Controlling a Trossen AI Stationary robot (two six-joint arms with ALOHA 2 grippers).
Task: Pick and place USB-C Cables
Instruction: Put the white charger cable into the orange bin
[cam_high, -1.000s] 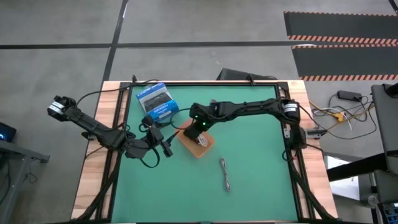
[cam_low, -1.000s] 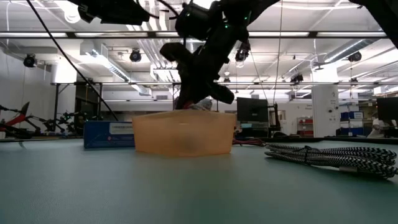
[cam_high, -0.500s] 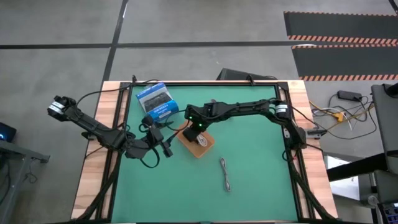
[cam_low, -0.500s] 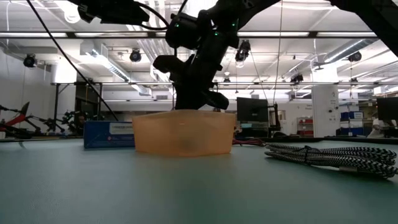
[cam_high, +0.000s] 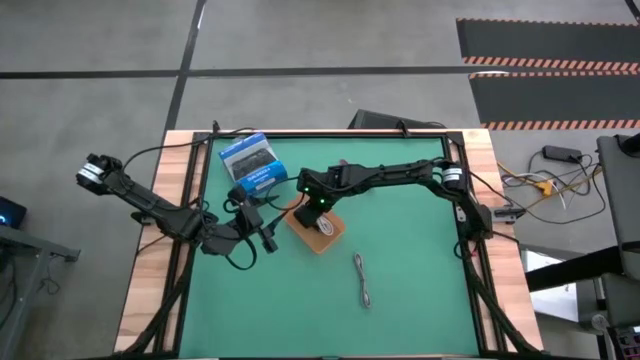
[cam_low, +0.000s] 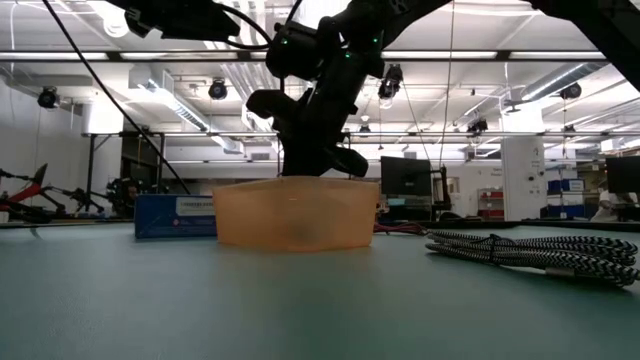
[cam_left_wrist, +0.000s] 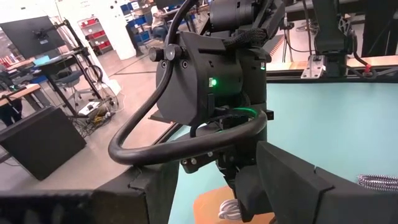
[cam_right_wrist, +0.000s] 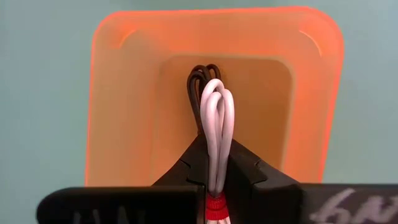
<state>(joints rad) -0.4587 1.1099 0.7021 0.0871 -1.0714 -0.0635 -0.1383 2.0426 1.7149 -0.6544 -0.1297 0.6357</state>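
Observation:
An orange tray (cam_high: 322, 234) sits mid-table on the green mat. My right gripper (cam_high: 318, 208) hangs over it, slanting down, shut on a white cable bundle (cam_right_wrist: 217, 112) with a red band. A dark maroon cable (cam_right_wrist: 199, 84) runs into the same gripper's fingers just behind the white loops. A grey braided cable (cam_high: 364, 280) rests on the mat toward the near edge, to the right of the tray. My left gripper (cam_high: 264, 232) waits open to the left of the tray, touching nothing. My right gripper pinches the white bundle between its two fingers just ahead of the red band (cam_right_wrist: 215, 180). The fingers run along the bundle, slanting down from the table's right. The looped end (cam_right_wrist: 217, 99) sticks out past the fingertips over the tray floor. I cannot tell whether it touches the floor.
A blue-and-white box (cam_high: 252, 165) lies at the far left of the mat, beside the tray. Wooden rails (cam_high: 480, 200) and black arm wiring edge the table. Bare mat lies toward the near edge and to the right.
My right gripper has tipped steeper and eased toward the table's left over the tray, then kept still. The white cable's end, which showed above the tray's rim in the low view, is now behind the tray wall.

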